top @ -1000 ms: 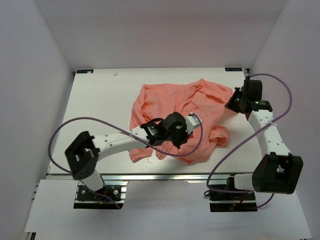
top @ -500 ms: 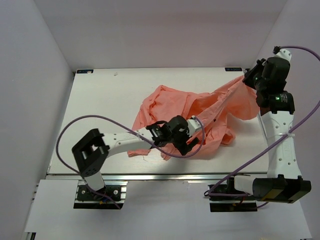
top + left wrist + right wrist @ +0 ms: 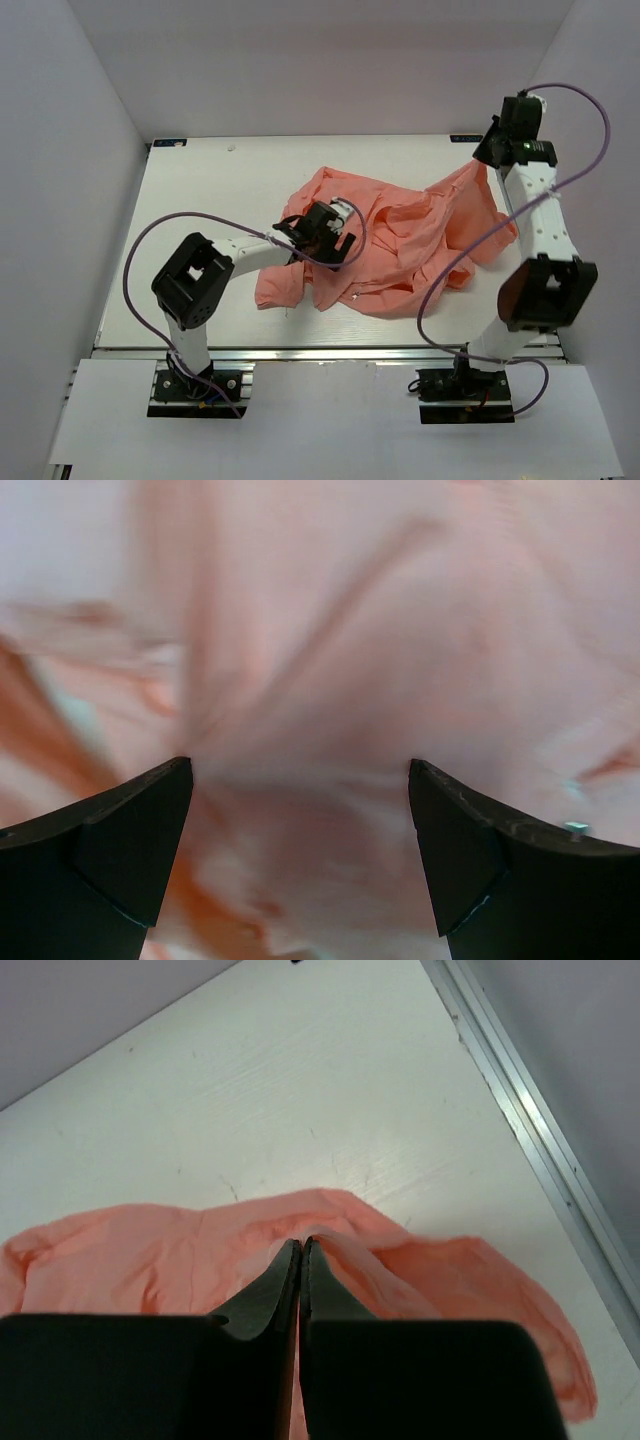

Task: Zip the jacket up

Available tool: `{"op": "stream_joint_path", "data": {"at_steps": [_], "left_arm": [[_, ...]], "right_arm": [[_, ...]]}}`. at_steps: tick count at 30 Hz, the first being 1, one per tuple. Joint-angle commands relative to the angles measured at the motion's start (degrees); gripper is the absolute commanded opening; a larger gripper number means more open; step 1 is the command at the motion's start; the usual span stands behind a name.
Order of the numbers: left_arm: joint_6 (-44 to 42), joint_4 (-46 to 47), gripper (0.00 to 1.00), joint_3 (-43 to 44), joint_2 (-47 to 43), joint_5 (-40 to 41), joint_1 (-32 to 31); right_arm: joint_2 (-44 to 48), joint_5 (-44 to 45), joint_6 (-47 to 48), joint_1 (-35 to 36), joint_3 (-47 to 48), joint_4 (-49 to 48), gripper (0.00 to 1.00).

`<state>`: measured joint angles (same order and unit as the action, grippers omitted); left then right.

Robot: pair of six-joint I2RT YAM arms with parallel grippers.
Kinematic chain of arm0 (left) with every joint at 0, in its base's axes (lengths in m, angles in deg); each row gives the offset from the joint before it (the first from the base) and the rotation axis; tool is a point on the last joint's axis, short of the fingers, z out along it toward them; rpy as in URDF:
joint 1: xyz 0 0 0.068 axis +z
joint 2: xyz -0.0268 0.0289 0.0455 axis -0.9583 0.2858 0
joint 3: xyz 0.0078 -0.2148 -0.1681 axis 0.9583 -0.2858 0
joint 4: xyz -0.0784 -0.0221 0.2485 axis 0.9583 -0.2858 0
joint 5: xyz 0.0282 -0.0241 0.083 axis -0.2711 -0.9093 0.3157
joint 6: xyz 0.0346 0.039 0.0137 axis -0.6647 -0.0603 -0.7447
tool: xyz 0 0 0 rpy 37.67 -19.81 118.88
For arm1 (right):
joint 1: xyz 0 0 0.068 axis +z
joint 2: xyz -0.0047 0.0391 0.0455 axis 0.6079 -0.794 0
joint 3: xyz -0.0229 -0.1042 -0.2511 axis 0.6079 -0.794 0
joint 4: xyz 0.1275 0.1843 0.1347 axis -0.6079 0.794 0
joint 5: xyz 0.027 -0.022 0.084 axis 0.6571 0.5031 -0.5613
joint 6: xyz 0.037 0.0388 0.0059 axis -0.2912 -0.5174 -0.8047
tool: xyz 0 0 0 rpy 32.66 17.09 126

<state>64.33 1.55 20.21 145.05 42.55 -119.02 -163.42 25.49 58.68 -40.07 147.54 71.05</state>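
The salmon-pink jacket lies crumpled in the middle of the white table. One edge of it is stretched up toward the far right. My right gripper holds that edge near the table's far right corner. In the right wrist view its fingers are pressed together with a fold of the jacket at their tips. My left gripper hovers over the jacket's left half. In the left wrist view it is wide open, with only blurred pink fabric beneath.
White walls close in the table on three sides. A metal rail runs along the table's right edge, close to my right gripper. Purple cables loop from both arms over the table. Bare table lies left of the jacket.
My left gripper has opened and moved back and left, away from the jacket's front hem. My right arm has lifted and pulled the jacket's edge toward the far right corner.
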Motion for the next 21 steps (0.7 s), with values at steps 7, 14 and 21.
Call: {"op": "stream_joint_path", "data": {"at_steps": [7, 14, 21], "left_arm": [[-0.3, -0.3, 0.98, 2.0, 2.9, -1.3, 6.2], [0.2, -3.3, 0.98, 8.6, 4.4, -4.1, 10.4], [0.8, -2.5, 0.98, 10.2, -2.1, -11.3, 10.4]], "right_arm": [[-30.5, 0.4, -3.5, -0.4, 30.7, 1.6, 0.00], [-32.8, -15.0, 1.3, 0.3, 30.5, -2.6, 0.54], [-14.7, -13.7, 6.8, 1.4, 11.8, -2.4, 0.89]]}}
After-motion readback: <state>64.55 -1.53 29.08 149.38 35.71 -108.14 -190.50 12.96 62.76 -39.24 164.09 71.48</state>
